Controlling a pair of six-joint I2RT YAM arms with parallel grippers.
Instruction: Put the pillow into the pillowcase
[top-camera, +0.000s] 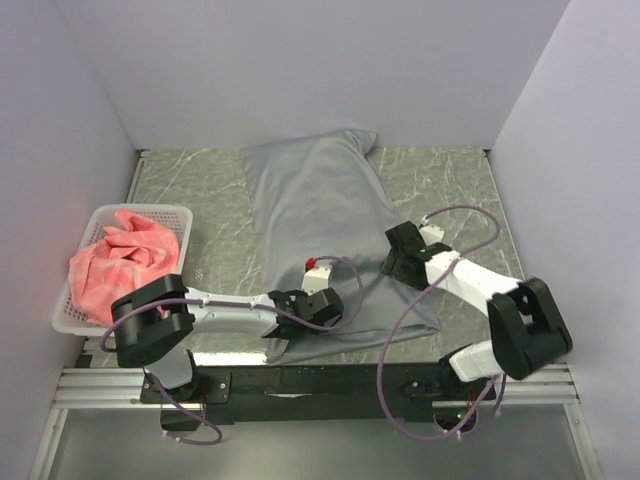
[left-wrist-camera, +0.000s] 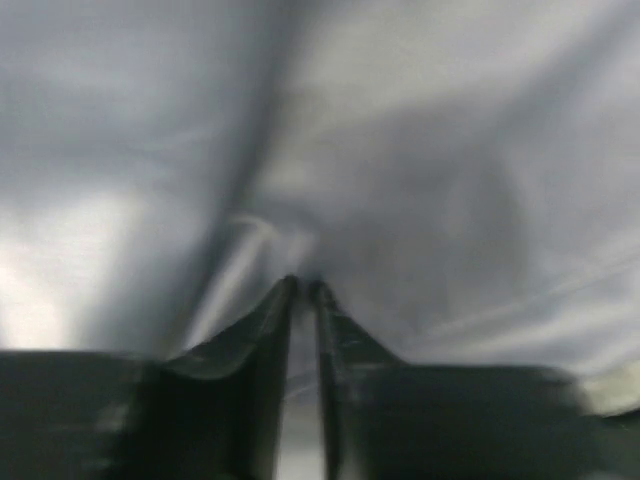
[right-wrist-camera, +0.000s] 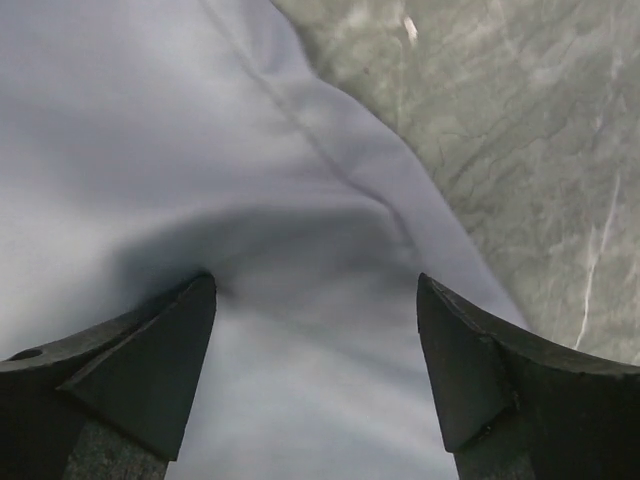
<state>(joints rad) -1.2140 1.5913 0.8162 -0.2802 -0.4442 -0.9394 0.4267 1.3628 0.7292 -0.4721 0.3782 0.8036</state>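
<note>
Top view: the pillowcase lies lengthwise on the marbled table, swollen at its 12 o'clock end and flat toward 6 o'clock. No cream pillow shows in any view; it is judged to sit inside the swollen far end. Both arms work the slack near half.

The left gripper, at the 6 o'clock hem, has its jaws drawn almost together on a ridge of grey cloth. It appears to pinch the ridge, though its wrist view is blurred. The right gripper, at the 4 o'clock edge, stands wide, its fingers straddling a shallow fold beside bare table.

Step, as judged: seating the pillow and settling the open end. The next move calls for the right jaws to close on the edge seam without dragging the case.

Surroundings: a white lattice basket at 9 o'clock holds a pink-red checked cloth, well apart. A purple cable loops near the right edge and could snag.
</note>
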